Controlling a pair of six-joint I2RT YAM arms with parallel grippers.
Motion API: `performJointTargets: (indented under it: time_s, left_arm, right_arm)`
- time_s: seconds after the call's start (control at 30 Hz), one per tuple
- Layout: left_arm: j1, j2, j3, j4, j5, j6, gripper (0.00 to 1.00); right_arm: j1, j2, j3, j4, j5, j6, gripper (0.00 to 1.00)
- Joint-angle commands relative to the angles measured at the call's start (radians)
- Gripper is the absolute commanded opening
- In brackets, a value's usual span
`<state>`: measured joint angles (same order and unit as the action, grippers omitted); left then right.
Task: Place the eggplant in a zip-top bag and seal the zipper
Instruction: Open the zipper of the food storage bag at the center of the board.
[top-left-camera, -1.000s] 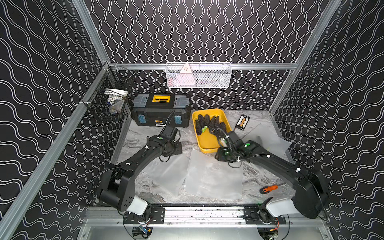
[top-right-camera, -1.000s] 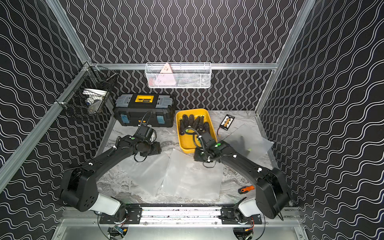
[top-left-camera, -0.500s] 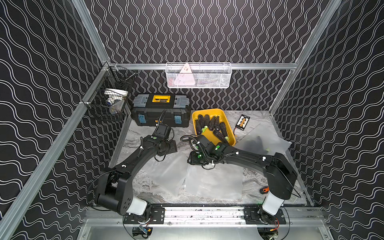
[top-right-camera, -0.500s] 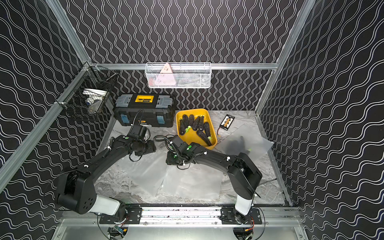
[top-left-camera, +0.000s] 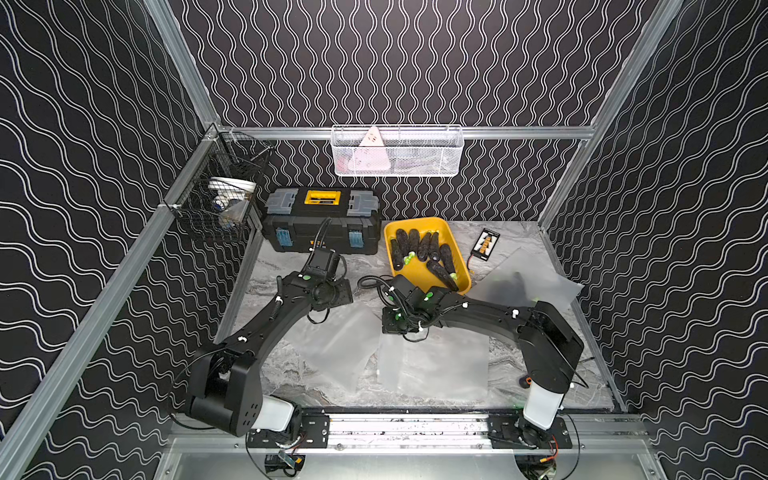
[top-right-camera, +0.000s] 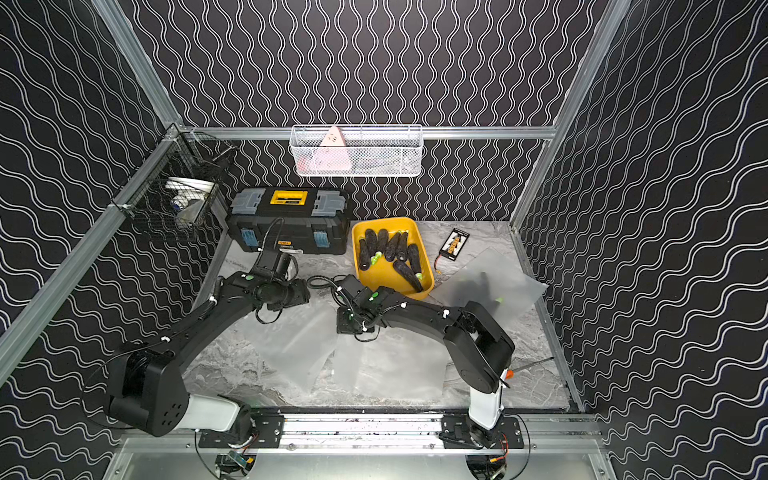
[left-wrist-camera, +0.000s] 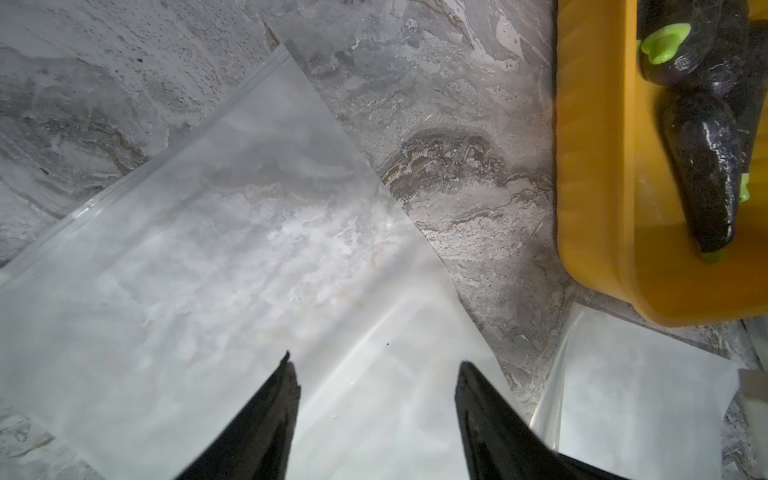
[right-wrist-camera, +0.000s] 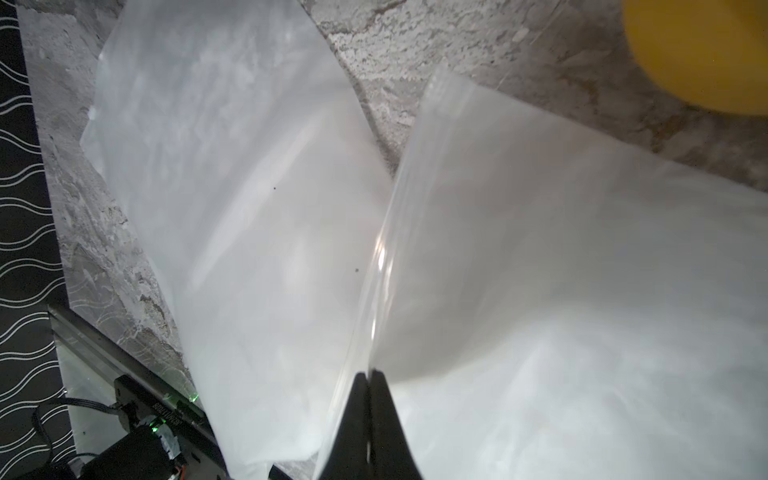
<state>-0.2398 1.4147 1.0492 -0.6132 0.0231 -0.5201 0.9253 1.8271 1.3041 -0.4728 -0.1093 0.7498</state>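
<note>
Early days: bag pinched, nothing loaded yet.
The dark purple eggplants (top-left-camera: 415, 243) lie in the yellow plastic tray (top-left-camera: 419, 275). The right claw (right-wrist-camera: 368, 374), arm stretched low, is closed on the zipper edge of a frosted zip-top bag (right-wrist-camera: 561, 249). The left claw (left-wrist-camera: 374, 362) hovers open above a second frosted bag (left-wrist-camera: 208, 249). Loading and sealing remain.

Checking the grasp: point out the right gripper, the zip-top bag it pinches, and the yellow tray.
right gripper (right-wrist-camera: 368, 374), right wrist view, closed fingertips.
zip-top bag (right-wrist-camera: 561, 249), right wrist view, flat side.
yellow tray (top-left-camera: 415, 272), in a top view, bare floor.
</note>
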Motion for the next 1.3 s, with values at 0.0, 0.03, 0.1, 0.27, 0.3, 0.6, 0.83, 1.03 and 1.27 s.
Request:
performJointTargets:
  time_s: [0.0,0.03,0.1,0.27,0.3,0.6,0.83,1.03,1.27]
  left_arm:
    - [-0.033,-0.009,0.012,0.004,0.021,0.035,0.65]
    - [-0.053,-0.012,0.015,0.004,0.036,0.04,0.65]
    - [-0.094,-0.017,0.008,0.021,0.131,0.042,0.64]
    - [-0.187,-0.037,-0.023,0.082,0.271,0.025,0.61]
    - [-0.197,-0.043,-0.025,0.086,0.282,0.025,0.61]
    - [-0.28,-0.038,-0.027,0.062,0.252,0.04,0.48]
    - [-0.283,-0.012,-0.022,0.052,0.216,0.049,0.4]
    - [-0.295,0.012,-0.01,0.056,0.237,0.06,0.38]
    - [-0.297,-0.016,0.056,-0.02,0.186,0.091,0.17]
  right_arm:
    - [-0.002,-0.024,0.009,-0.022,0.029,-0.009,0.0]
    - [-0.002,-0.032,0.008,-0.025,0.03,-0.015,0.0]
    - [-0.004,-0.056,0.0,-0.03,0.029,-0.022,0.0]
    - [-0.019,-0.123,-0.033,-0.006,0.022,-0.033,0.0]
    - [-0.023,-0.131,-0.034,-0.006,0.018,-0.032,0.0]
    - [-0.052,-0.147,-0.018,-0.006,0.008,-0.045,0.0]
    - [-0.058,-0.174,-0.016,0.001,-0.007,-0.053,0.0]
    - [-0.075,-0.201,-0.009,0.0,-0.025,-0.065,0.0]
    - [-0.109,-0.229,0.0,-0.035,-0.036,-0.096,0.0]
